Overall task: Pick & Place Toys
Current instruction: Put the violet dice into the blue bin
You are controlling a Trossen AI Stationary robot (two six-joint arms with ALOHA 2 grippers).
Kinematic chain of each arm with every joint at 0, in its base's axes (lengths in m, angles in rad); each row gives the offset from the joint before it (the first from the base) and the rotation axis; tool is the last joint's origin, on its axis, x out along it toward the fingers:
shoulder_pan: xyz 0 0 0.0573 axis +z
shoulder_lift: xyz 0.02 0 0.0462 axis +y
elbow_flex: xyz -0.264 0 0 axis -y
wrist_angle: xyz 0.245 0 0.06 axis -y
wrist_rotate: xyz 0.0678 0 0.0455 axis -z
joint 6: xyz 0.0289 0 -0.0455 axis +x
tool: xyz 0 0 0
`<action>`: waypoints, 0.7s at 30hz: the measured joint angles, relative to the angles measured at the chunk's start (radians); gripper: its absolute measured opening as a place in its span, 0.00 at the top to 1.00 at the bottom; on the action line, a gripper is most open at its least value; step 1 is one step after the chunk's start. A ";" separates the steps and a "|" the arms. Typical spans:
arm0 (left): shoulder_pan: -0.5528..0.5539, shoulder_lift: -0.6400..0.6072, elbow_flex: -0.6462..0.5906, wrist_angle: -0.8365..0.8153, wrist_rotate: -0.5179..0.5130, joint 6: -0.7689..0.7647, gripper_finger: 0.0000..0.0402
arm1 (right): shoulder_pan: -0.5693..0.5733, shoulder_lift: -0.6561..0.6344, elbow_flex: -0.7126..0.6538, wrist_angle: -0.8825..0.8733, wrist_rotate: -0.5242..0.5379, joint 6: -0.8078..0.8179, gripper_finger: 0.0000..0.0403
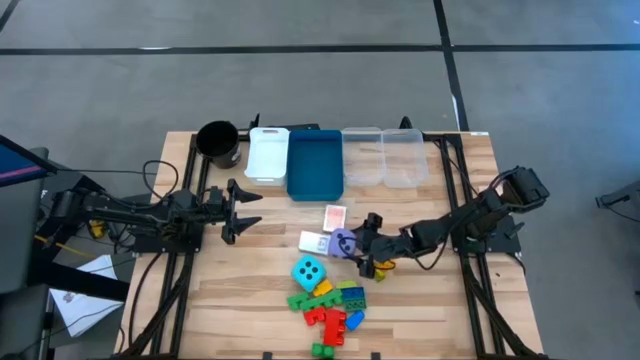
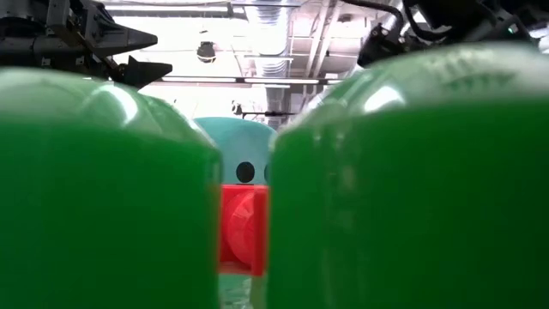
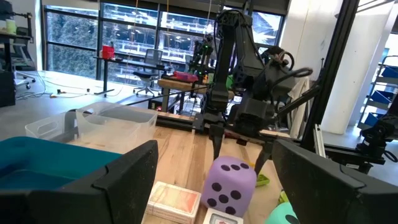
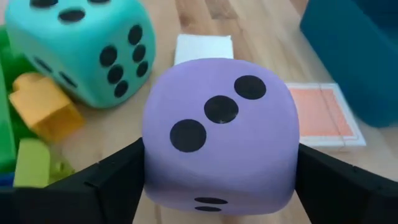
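Observation:
A lavender die (image 4: pixel 217 134) with dark dots sits mid-table beside two card packs (image 1: pixel 335 216) (image 1: pixel 314 241). My right gripper (image 4: pixel 221 152) is closed around it. A cyan die (image 1: pixel 309 270) rests on the wood just nearer, beside a heap of red, green, yellow and blue bricks (image 1: pixel 335 305). My left gripper (image 1: pixel 240 212) hovers open at the table's left, pointing level toward the toys and holding nothing. Green bricks (image 2: pixel 103 197) fill most of the low view. My right gripper pinches the lavender die between its two fingers, one finger (image 4: pixel 124 168) on each of two opposite side faces (image 4: pixel 152 155). The fingers come slanting down from the table's right side. Whether the die is clear of the table I cannot tell.
Along the far edge stand a black cup (image 1: pixel 218 142), a white tray (image 1: pixel 267 155), a blue tray (image 1: pixel 315 165) and two clear trays (image 1: pixel 385 157). Bare wood lies at the near left and near right of the table.

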 joint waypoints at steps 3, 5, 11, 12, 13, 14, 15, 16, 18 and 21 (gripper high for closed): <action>0.000 0.000 0.000 0.000 0.000 0.000 0.23 | -0.008 0.000 0.054 -0.036 0.013 0.000 0.16; 0.000 0.000 0.000 0.000 0.000 0.000 0.23 | -0.010 0.000 0.099 -0.105 0.033 0.000 0.16; 0.000 0.000 0.000 0.000 0.000 0.000 0.23 | -0.020 -0.001 0.283 -0.315 0.205 -0.067 0.16; 0.000 0.000 0.000 0.000 0.000 0.000 0.23 | -0.028 -0.001 0.313 -0.334 0.237 -0.087 0.16; 0.000 0.000 0.000 0.000 0.000 0.000 0.23 | -0.040 -0.001 0.343 -0.341 0.266 -0.110 0.16; 0.000 0.000 0.000 0.000 0.000 0.000 0.23 | -0.056 -0.002 0.368 -0.343 0.291 -0.134 0.16; 0.000 0.000 0.000 0.000 0.000 0.000 0.23 | -0.076 -0.003 0.391 -0.344 0.310 -0.157 0.16; 0.000 0.000 0.000 0.000 0.000 0.000 0.23 | -0.099 -0.003 0.413 -0.346 0.323 -0.178 0.16; 0.000 0.000 0.000 0.000 0.000 -0.016 0.23 | -0.157 -0.003 0.450 -0.342 0.333 -0.213 0.16; 0.000 0.000 0.000 0.000 0.000 -0.043 0.23 | -0.261 -0.003 0.480 -0.298 0.326 -0.260 0.16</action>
